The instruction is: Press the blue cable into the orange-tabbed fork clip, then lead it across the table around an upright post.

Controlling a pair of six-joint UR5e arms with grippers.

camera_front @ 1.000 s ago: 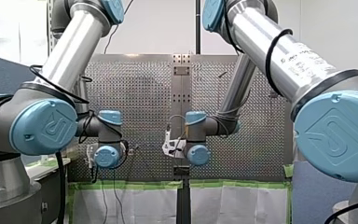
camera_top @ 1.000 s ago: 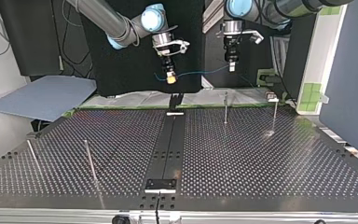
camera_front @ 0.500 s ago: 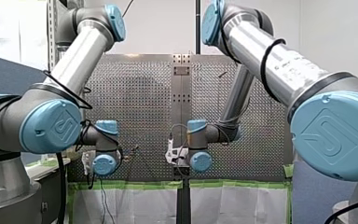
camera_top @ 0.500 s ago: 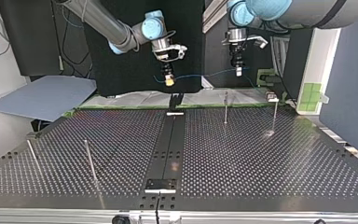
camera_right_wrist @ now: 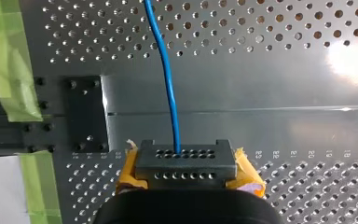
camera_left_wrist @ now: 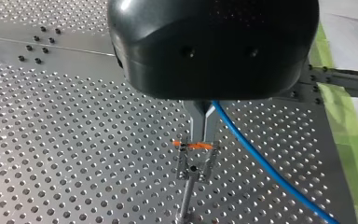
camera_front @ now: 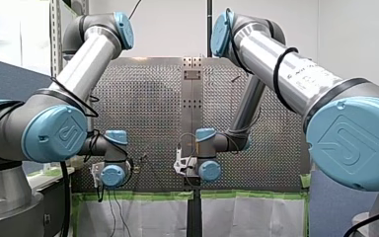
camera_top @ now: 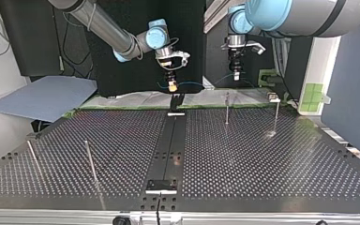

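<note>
Two hands share the blue cable (camera_top: 190, 84), which hangs in a shallow sag between them in the upper middle of the top view, above the far edge of the counter (camera_top: 262, 154). The left hand (camera_left_wrist: 204, 137) has its metal fingers pinched together on the cable directly over the orange-tabbed fork clip (camera_left_wrist: 196, 165). It is close to the clip, but as far as can be judged the cable is not yet in it. The right hand (camera_right_wrist: 177, 156) has its yellow pads clamped on the cable, which runs straight ahead from them.

The main risk is a descent slightly off the slot, where the cable would ride on a prong, bend the clip or skid sideways. Too much pull from the right hand could drag the cable through the left fingers or lift it out of the fork. Too much slack could snag an upright post (camera_top: 227, 108) during the later routing.
</note>
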